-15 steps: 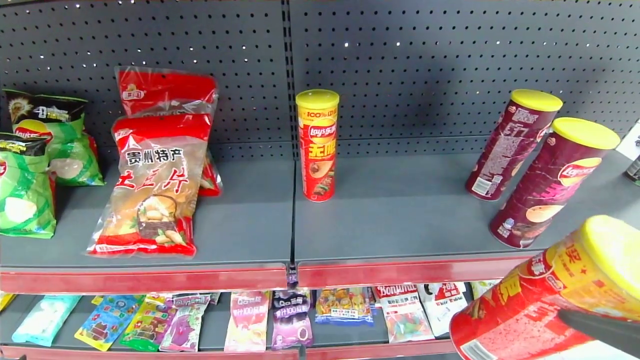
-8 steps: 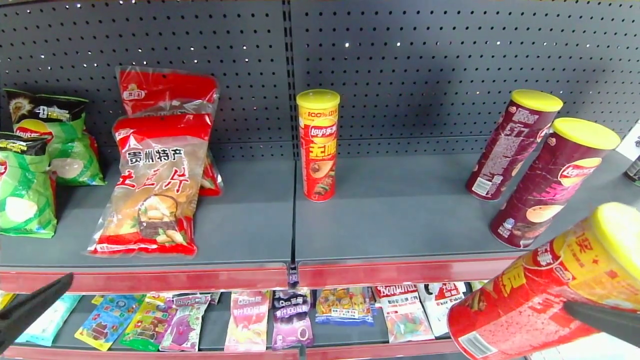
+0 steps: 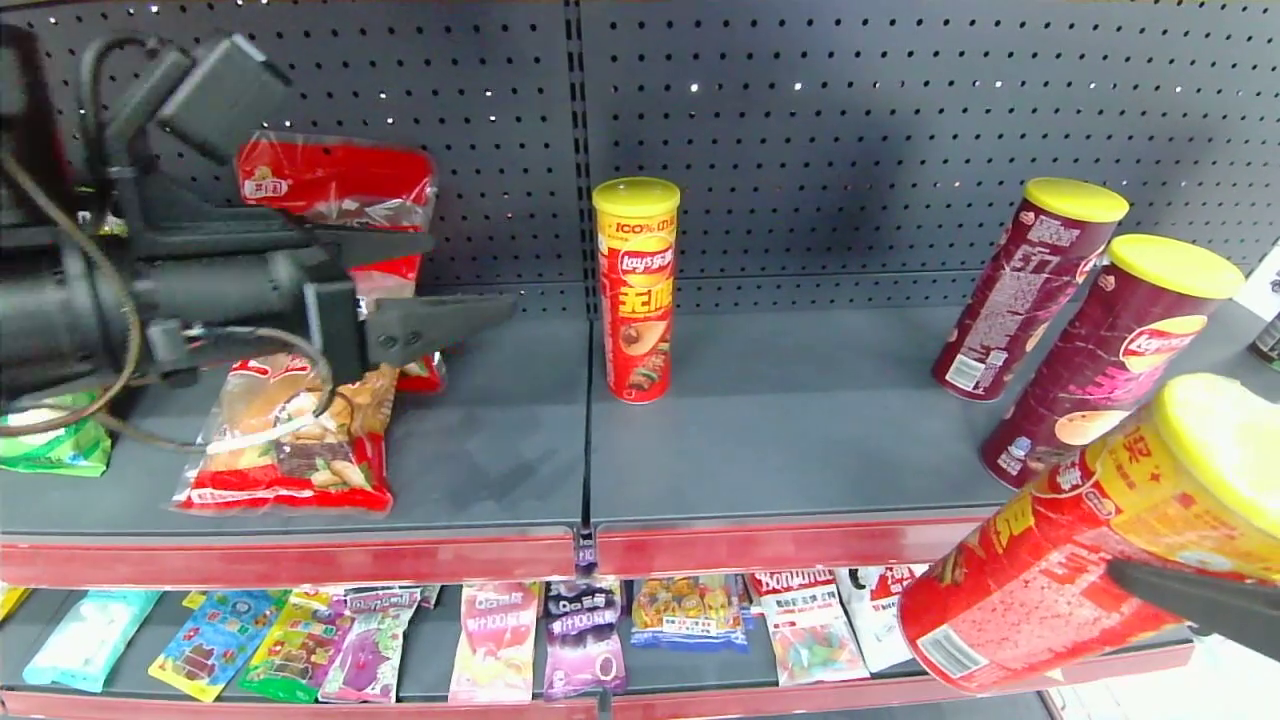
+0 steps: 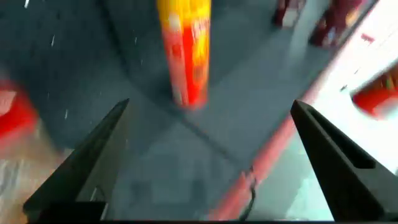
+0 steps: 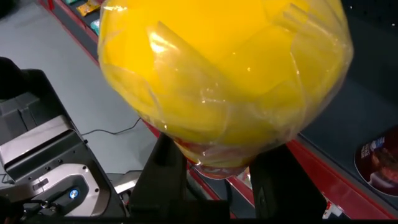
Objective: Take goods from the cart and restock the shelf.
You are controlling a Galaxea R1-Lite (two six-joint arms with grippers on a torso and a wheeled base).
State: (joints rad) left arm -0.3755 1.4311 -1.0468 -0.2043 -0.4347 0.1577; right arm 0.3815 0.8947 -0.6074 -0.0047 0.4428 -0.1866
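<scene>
Right now a red chip can with a yellow lid (image 3: 1090, 540) is held in the right gripper (image 5: 221, 171). The jaws are squeezed tight on it, one dark finger (image 3: 1190, 600) on each side, close to the lid end. The can is tipped over, with its lid up toward the right and its bottom down toward the left. It is in the air in front of the red front edge of the grey metal shelf (image 3: 780, 440), at the right end, and not on the shelf.

Just behind it two dark purple cans with yellow lids (image 3: 1020, 290) (image 3: 1110, 360) stand on the shelf, side by side. One more red and yellow can (image 3: 635, 290) stands up straight near the middle, close to the grey back wall full of little holes (image 3: 850, 130).

The left gripper (image 3: 465, 275) is over the left part of the shelf. Its jaws are wide open with nothing in them. It is in front of two red and clear bags of chips (image 3: 290, 440). A green bag (image 3: 55, 445) lies at the far left.

Under this shelf, a lower shelf has a row of small bright packets (image 3: 500, 640).
</scene>
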